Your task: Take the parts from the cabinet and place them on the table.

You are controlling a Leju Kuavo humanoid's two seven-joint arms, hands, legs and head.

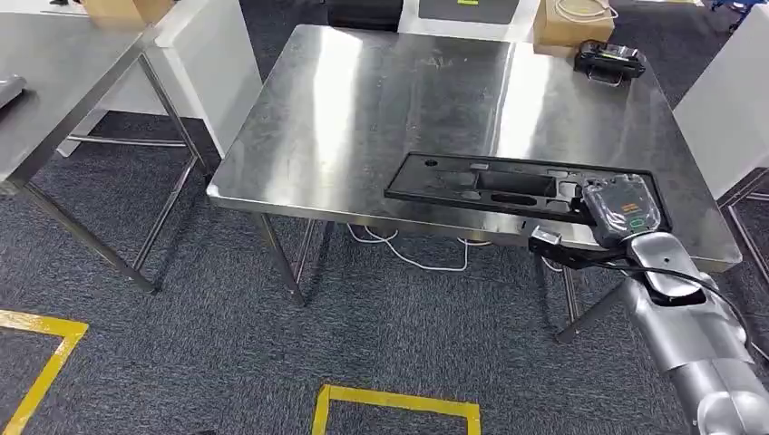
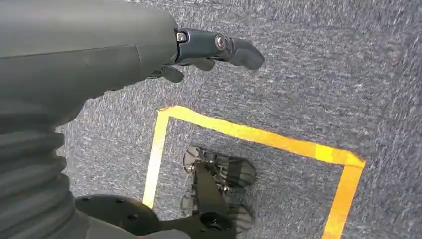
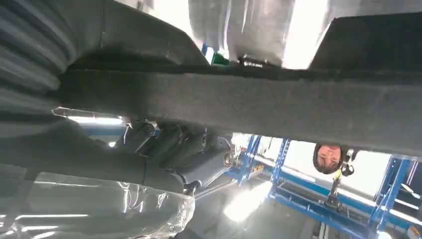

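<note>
Hanging by the floor, my left hand [image 2: 209, 52] holds nothing over the grey carpet with yellow tape [image 2: 259, 134], its dark fingers loosely extended. Centre frame in the head view, the bare stainless-steel worktop [image 1: 381, 109] offers wide open room. At lower right my right hand [image 1: 626, 217] grips the flat black moulded tray part [image 1: 508, 186], lying at the worktop's near edge. I judge placing underway; next, release without nudging it off that edge.
</note>
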